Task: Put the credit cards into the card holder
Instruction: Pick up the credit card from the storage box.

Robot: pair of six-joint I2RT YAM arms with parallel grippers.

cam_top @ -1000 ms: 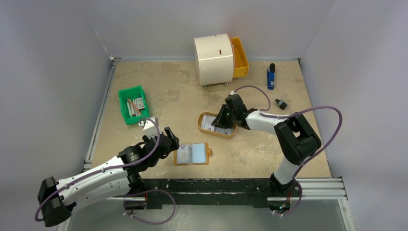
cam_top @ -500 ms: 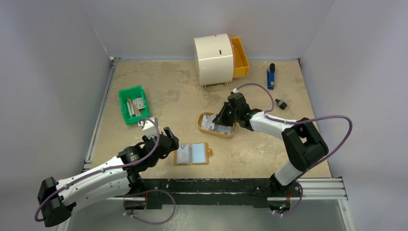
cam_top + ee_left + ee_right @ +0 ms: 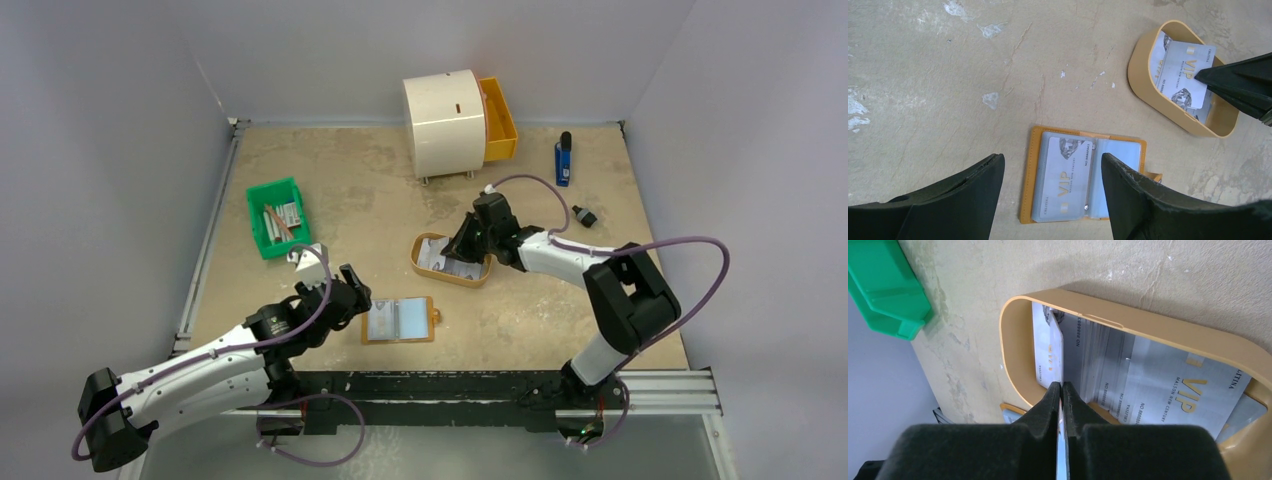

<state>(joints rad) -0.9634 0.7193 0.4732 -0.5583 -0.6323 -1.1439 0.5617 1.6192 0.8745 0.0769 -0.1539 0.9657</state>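
The card holder (image 3: 399,320) lies open and flat near the front; the left wrist view (image 3: 1034,185) shows a credit card (image 3: 1073,177) in its left clear pocket. My left gripper (image 3: 350,292) is open and empty, hovering just left of and above the holder (image 3: 1052,160). Several more credit cards (image 3: 1168,385) lie in the oval tan tray (image 3: 425,264). My right gripper (image 3: 463,246) reaches into the tray and is shut (image 3: 1061,386) on one credit card (image 3: 1048,352), held on edge at the tray's left end.
A green bin (image 3: 272,215) with sticks stands at the left. A white cabinet (image 3: 443,122) with an open orange drawer (image 3: 498,120) is at the back. A blue object (image 3: 563,160) and a small black object (image 3: 584,216) lie at the right.
My right arm's elbow swung out to the right and the gripper shifted slightly at the tray. The left arm and card holder have not moved.
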